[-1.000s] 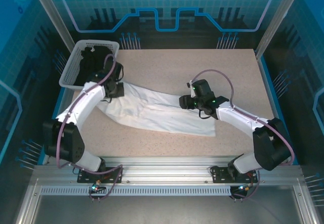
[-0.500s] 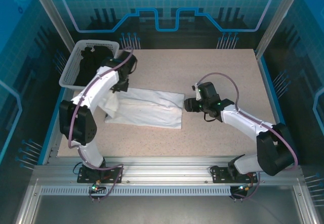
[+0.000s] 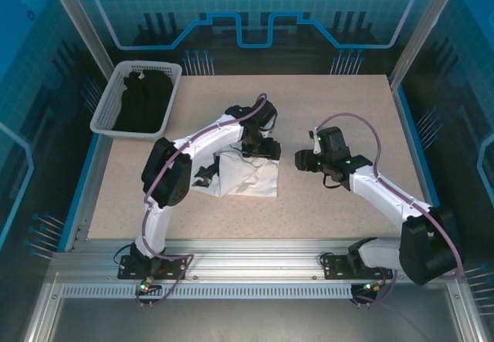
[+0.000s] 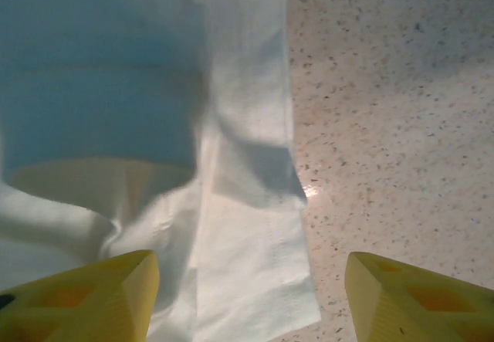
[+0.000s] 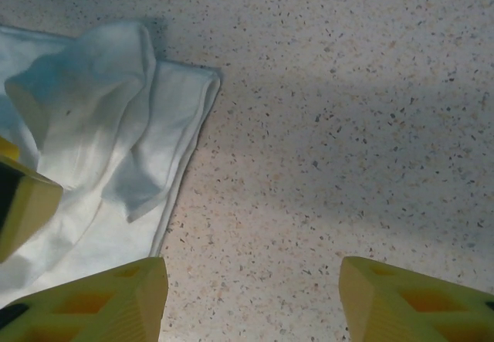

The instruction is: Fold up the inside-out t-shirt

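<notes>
One inside-out t-shirt (image 3: 245, 178), white, soft and wrinkled, lies as a compact folded bundle on the table (image 3: 347, 110), a little left of centre and toward the near side. The left wrist view shows its layered edge (image 4: 239, 203) running straight down beside bare surface. The right wrist view shows a rumpled folded corner (image 5: 116, 126).

Two grippers:
- The left gripper (image 3: 258, 150) is over the bundle's far right corner. Its fingers are spread wide (image 4: 247, 299), with cloth lying flat beneath and nothing pinched.
- The right gripper (image 3: 302, 159) is just right of the bundle. Its fingers are likewise spread (image 5: 251, 299) over bare table and hold nothing.

Surface: a beige tabletop with fine dark speckles and a matte finish.

One white lattice basket (image 3: 104, 118) sits at the table's far left corner and holds a black garment (image 3: 143, 99).

Surroundings:
- Blue wall panels (image 3: 255, 18) carry a grid pattern, a gear emblem and lighter outline trim.
- Slanted aluminium frame posts (image 3: 77, 25) stand at the sides.
- A slotted aluminium rail (image 3: 255, 269) along the near edge carries both arm bases.
</notes>
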`<state>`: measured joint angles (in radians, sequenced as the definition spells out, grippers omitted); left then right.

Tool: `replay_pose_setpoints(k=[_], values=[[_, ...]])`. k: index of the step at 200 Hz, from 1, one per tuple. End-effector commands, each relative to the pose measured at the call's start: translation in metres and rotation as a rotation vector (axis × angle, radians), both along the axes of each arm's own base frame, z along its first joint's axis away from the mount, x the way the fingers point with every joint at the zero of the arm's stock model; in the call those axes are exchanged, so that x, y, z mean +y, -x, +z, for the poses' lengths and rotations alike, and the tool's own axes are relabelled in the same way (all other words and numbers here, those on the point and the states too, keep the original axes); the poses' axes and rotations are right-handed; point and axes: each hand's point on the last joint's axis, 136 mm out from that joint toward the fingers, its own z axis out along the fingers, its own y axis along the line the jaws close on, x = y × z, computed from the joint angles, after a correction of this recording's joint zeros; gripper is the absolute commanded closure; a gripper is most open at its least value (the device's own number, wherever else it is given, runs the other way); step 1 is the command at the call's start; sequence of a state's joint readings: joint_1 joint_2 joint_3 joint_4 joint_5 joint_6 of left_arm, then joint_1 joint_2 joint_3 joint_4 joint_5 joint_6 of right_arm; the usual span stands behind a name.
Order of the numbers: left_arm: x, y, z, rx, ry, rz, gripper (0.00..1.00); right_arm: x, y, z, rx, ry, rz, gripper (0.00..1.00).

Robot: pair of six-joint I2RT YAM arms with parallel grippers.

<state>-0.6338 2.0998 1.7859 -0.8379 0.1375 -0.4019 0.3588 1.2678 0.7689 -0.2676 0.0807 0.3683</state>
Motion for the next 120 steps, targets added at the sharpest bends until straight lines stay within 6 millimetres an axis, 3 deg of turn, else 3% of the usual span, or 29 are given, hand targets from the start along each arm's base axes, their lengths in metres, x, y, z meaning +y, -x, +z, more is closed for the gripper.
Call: replay_pose_setpoints(k=[1, 19, 21, 22, 38, 54, 70, 87, 103, 120], values=[[0.019, -0.005, 0.071, -0.121, 0.187, 0.071, 0.27, 0.013, -0.002, -0.004, 0.02, -0.094, 0.005, 0.38], [0.07, 0.012, 0.073, -0.18, 0.189, 0.173, 0.2, 0.046, -0.012, -0.005, 0.04, -0.163, 0.068, 0.37], [0.078, 0.015, 0.067, -0.172, 0.178, 0.19, 0.19, 0.048, -0.012, -0.005, 0.042, -0.164, 0.072, 0.37], [0.08, 0.014, 0.076, -0.197, 0.19, 0.196, 0.19, 0.05, -0.013, -0.005, 0.044, -0.166, 0.077, 0.36], [0.129, 0.022, 0.053, -0.208, 0.167, 0.312, 0.14, 0.082, -0.025, -0.005, 0.049, -0.172, 0.137, 0.34], [0.155, 0.023, 0.03, -0.18, 0.161, 0.365, 0.13, 0.109, -0.04, -0.008, 0.055, -0.177, 0.178, 0.33], [0.152, 0.021, 0.012, -0.132, 0.166, 0.334, 0.12, 0.127, -0.052, -0.018, 0.076, -0.149, 0.191, 0.31], [0.133, 0.02, 0.002, -0.09, 0.256, 0.298, 0.13, 0.142, -0.061, -0.028, 0.091, -0.123, 0.204, 0.27], [0.112, 0.02, -0.001, -0.084, 0.348, 0.266, 0.14, 0.142, -0.069, -0.043, 0.115, -0.053, 0.179, 0.26], [0.092, 0.024, -0.006, -0.071, 0.375, 0.207, 0.15, 0.129, -0.081, -0.054, 0.122, 0.034, 0.125, 0.27]])
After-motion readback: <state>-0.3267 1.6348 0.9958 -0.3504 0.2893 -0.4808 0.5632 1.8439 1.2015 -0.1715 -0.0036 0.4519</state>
